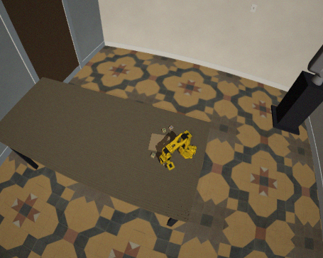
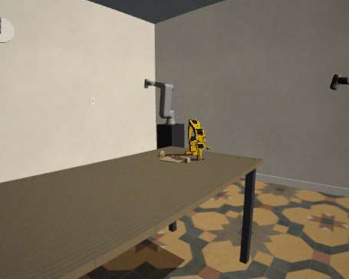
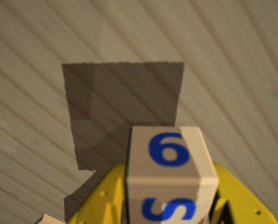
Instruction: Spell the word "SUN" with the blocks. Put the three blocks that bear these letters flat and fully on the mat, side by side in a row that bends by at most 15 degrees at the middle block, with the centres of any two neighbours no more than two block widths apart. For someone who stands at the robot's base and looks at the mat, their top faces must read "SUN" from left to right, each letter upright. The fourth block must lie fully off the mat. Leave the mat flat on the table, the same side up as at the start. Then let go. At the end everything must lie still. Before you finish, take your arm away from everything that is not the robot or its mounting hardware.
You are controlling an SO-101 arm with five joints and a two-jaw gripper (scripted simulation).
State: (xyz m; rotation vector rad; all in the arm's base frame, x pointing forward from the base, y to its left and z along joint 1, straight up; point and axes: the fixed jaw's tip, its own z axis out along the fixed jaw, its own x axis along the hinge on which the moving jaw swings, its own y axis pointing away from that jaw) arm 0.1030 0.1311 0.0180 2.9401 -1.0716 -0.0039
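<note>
My gripper (image 1: 163,163) (image 2: 199,159) (image 3: 169,192) is shut on the S block, beside the mat and off it. In the wrist view the S block (image 3: 162,172) shows a blue S on its face nearer the palm and a blue 6 or 9 on its side face. Whether it touches the table is unclear. The tan mat (image 1: 154,144) (image 2: 175,161) lies partly in the arm's shadow. One block (image 1: 152,155) (image 2: 187,160) sits just off the mat between it and the gripper. Two more blocks, one (image 1: 163,130) and another (image 1: 171,127), sit beyond the mat's far side; their letters are unreadable.
The wooden table (image 1: 77,123) (image 2: 83,210) carries everything. The yellow arm (image 1: 180,144) (image 2: 196,133) reaches over near the mat's edge. In the wrist view a pale corner (image 3: 46,219), perhaps of a block, shows at the lower left.
</note>
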